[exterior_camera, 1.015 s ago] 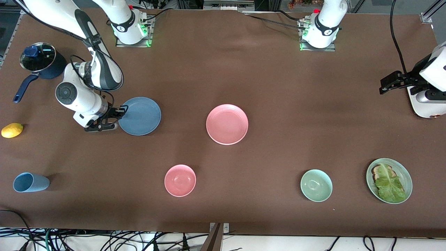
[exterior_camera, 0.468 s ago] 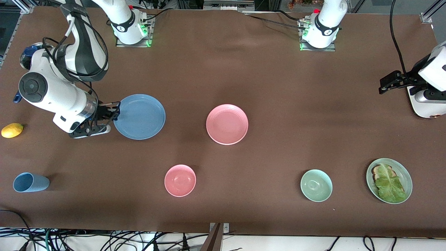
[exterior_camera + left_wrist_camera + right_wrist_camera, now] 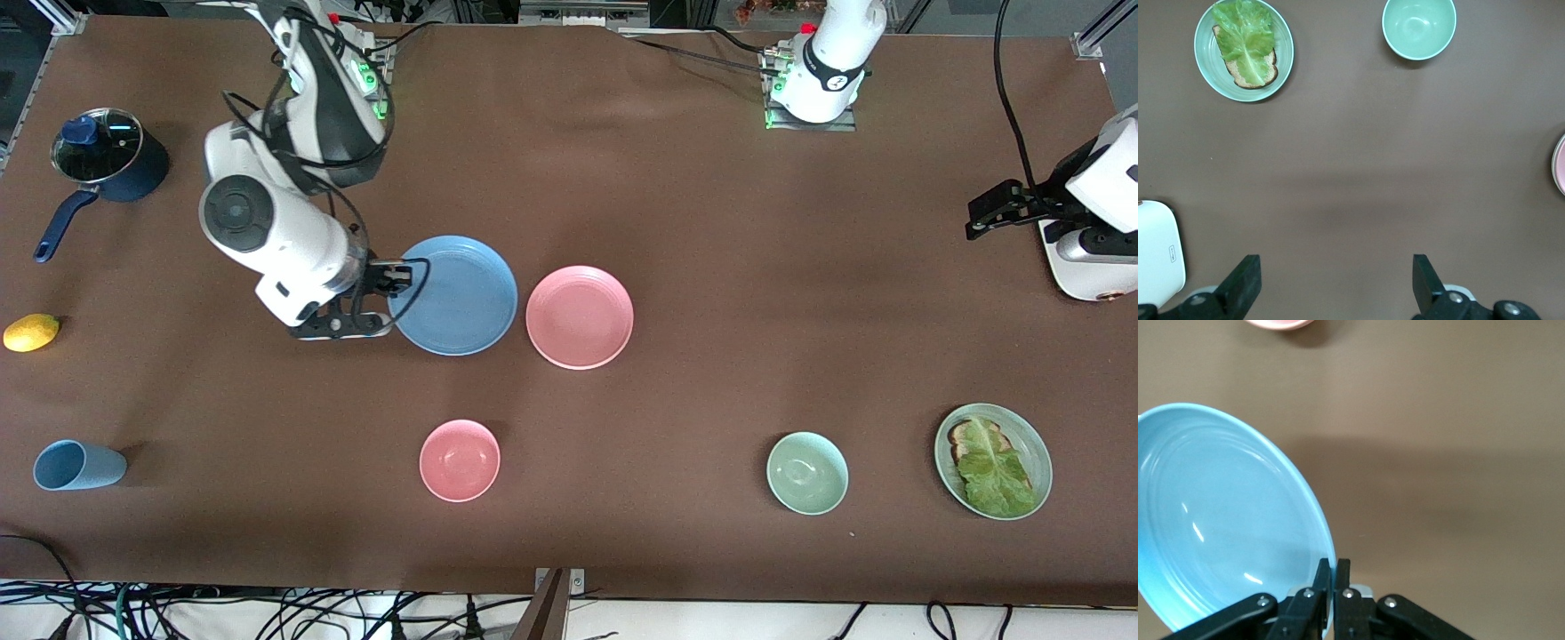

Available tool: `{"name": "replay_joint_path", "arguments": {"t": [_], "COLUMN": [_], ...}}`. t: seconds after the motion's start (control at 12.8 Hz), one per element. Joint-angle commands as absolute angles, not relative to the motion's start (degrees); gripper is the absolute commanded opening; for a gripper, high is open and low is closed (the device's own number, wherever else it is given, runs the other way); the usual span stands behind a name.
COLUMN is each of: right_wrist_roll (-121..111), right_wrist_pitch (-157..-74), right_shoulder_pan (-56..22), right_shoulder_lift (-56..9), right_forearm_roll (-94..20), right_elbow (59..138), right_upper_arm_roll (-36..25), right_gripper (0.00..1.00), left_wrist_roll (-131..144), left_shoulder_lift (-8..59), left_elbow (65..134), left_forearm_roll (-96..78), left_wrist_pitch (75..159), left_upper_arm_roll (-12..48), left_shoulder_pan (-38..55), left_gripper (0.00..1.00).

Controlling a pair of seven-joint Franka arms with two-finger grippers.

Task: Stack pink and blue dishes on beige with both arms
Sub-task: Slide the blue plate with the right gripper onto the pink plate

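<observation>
Brown cloth covers the table [image 3: 711, 222], with wide bare room through its middle. Right gripper [image 3: 402, 277] is clamped on the rim of the blue plate [image 3: 458, 298], holding it above the cloth just beside the pink plate [image 3: 580, 316], rims close. Both plates are glossy, round, faintly ringed. Left gripper [image 3: 1335, 283] waits with fingers spread at the left arm's end of the table, over bare cloth.
</observation>
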State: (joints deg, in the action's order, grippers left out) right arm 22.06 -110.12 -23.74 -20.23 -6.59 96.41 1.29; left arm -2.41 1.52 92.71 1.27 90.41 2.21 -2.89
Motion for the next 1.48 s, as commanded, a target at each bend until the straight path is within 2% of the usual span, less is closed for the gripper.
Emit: {"name": "replay_joint_path", "arguments": {"t": [0.0,0.47,0.78,1.41], "right_wrist_roll": [33.53,44.02,45.96,45.97], "right_wrist_pitch": [-111.96,-122.6,-125.15,-126.3], "right_shoulder_pan": [-29.95,-37.17,-39.02,-39.64], "right_shoulder_lift": [-25.21,-32.16,-35.24,-36.82], "right_forearm_roll": [-7.82,-9.23,-9.32,-9.23], "right_elbow": [91.41,91.23,91.23,91.32], "right_upper_arm_roll": [0.88,0.88,0.88,0.88], "right_gripper": [0.0,0.0,0.0,0.0], "left_wrist_roll": [-3.52,-3.08,-3.08,-3.08], "left_shoulder_lift": [0.53,0.53,0.53,0.53], "left_elbow": [93.6,93.6,93.6,93.6], "left_forearm_roll": [0.44,0.44,0.44,0.53], "left_wrist_pitch": [90.62,90.62,90.62,90.53], "left_upper_arm_roll": [2.11,2.02,2.11,2.02], "left_shoulder_pan": [-2.81,-2.46,-2.46,-2.46], "left_gripper": [1.0,1.0,1.0,1.0]}}
